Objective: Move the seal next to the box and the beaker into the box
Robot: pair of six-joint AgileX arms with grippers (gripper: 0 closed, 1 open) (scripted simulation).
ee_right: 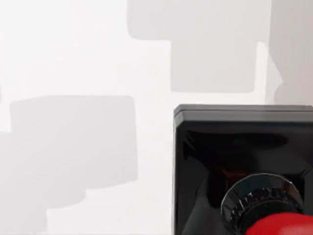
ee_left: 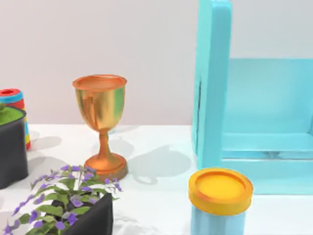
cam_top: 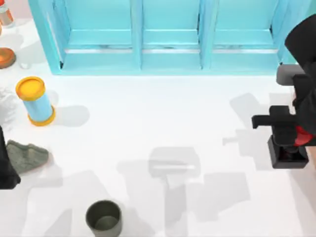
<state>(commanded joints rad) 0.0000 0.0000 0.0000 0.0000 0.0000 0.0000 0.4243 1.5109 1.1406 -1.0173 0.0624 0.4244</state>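
The seal (cam_top: 288, 154), a black square block with a red knob (cam_top: 302, 136), hangs tilted at the table's right edge, with its shadow cast apart from it. My right gripper (cam_top: 291, 140) is shut on it from above. In the right wrist view the seal's black base (ee_right: 234, 147) and red knob (ee_right: 283, 226) loom close over the white table. The beaker (cam_top: 104, 218), a short olive-grey cup, stands upright near the front edge, left of centre and far from both arms. The box is only just in view at the right edge. My left arm (cam_top: 6, 168) is parked at the left edge.
A big turquoise shelf unit (cam_top: 168, 39) spans the back. A blue cylinder with yellow-orange ends (cam_top: 35, 101) stands at the left, above a grey crumpled lump (cam_top: 27, 155). A gold goblet (ee_left: 100, 122) and a planter with purple flowers (ee_left: 73, 205) sit at far left.
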